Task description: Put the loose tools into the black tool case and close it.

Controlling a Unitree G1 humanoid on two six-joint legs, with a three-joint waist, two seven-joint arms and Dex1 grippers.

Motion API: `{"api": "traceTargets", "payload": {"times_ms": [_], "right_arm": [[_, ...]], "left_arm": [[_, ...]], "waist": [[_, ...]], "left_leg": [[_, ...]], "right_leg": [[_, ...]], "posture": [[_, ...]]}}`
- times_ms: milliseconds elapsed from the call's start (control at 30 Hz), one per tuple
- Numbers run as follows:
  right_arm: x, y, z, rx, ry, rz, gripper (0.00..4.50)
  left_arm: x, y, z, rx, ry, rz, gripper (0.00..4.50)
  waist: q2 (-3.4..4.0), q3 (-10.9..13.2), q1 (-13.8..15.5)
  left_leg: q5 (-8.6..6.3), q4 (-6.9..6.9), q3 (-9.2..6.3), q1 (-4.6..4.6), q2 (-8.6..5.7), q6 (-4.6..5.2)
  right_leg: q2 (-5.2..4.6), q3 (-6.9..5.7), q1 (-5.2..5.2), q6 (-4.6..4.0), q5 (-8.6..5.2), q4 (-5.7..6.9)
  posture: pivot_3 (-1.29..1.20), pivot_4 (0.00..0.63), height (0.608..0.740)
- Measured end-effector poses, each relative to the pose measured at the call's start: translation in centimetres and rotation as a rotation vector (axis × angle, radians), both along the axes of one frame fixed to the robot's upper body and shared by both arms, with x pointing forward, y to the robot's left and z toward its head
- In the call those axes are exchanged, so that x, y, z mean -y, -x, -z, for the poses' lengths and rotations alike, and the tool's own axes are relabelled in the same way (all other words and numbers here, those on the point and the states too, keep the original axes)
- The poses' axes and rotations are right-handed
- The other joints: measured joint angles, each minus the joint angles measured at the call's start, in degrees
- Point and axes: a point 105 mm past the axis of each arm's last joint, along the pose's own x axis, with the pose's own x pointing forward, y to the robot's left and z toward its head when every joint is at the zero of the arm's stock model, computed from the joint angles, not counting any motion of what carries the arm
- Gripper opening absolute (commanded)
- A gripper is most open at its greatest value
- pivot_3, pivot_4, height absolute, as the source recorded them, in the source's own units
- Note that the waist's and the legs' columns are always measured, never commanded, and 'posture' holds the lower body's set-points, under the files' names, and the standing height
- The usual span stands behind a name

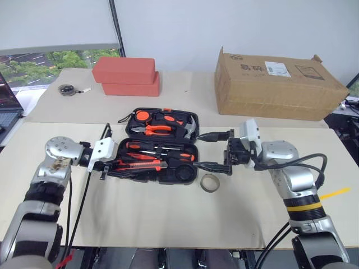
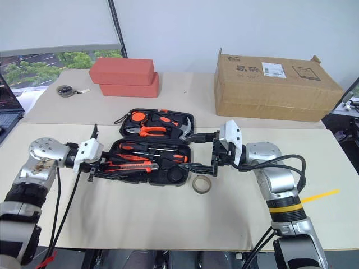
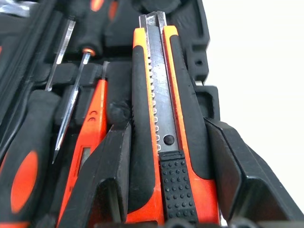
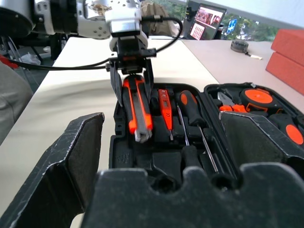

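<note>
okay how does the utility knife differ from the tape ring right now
The utility knife is long, straight and black-orange; the tape ring is a small pale hoop. The knife lies in the open black tool case, along its near edge; the ring lies flat on the table beside the case. The left gripper straddles the knife, while nothing touches the ring.

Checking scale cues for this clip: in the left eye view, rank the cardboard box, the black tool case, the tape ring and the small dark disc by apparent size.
1. cardboard box
2. black tool case
3. tape ring
4. small dark disc, which looks close to the ring; it lies farther from the camera, so that order is unsure.
</note>
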Motion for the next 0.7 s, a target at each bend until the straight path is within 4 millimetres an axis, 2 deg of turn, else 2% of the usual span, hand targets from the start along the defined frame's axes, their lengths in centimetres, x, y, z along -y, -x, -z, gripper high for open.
{"api": "traceTargets", "payload": {"times_ms": [167,433,467,500,633,700], "right_arm": [[0.1,0.0,0.0,0.003,-0.004,0.021,4.50],[0.1,0.0,-0.2,0.016,-0.004,0.024,4.50],[0.1,0.0,-0.2,0.016,-0.004,0.025,4.50],[0.1,0.0,-0.2,0.016,-0.004,0.025,4.50],[0.1,0.0,-0.3,0.016,-0.004,0.025,4.50],[0.1,0.0,-0.2,0.015,-0.004,0.025,4.50]], "left_arm": [[0.7,-1.0,0.3,0.016,-0.033,0.031,1.81],[1.1,-1.1,0.6,0.018,-0.050,0.061,1.81],[1.1,-1.1,0.6,0.015,-0.051,0.061,2.79],[1.2,-1.2,0.6,0.015,-0.051,0.060,2.93],[1.4,-1.2,0.5,0.006,-0.038,0.058,4.33],[1.4,-1.3,0.4,0.005,-0.028,0.056,4.47]], "waist": [[0.00,0.0,0.0],[0.00,0.0,0.0],[0.00,0.0,0.0],[0.00,0.0,0.0],[0.00,0.0,-0.3],[0.00,0.0,-0.6]], "left_leg": [[0.00,0.15,0.01,-0.06,0.00,0.27],[-0.02,0.27,0.01,-0.05,0.00,0.32],[-0.02,0.29,0.01,-0.05,0.00,0.32],[-0.03,0.31,0.00,-0.05,0.00,0.33],[-0.05,0.33,0.02,-0.04,0.01,0.36],[-0.05,0.33,0.02,-0.04,0.01,0.36]], "right_leg": [[0.04,0.04,-0.01,0.02,0.00,0.04],[0.04,0.10,0.02,0.04,0.00,0.09],[0.04,0.10,0.02,0.04,0.00,0.10],[0.04,0.10,0.02,0.04,0.00,0.13],[0.07,0.19,0.02,0.05,0.00,0.14],[0.08,0.19,0.01,0.05,0.00,0.14]], "posture": [[0.00,0.150,0.712],[0.00,0.150,0.712],[0.00,0.150,0.712],[0.00,0.150,0.712],[0.00,0.150,0.712],[0.00,0.150,0.712]]}}
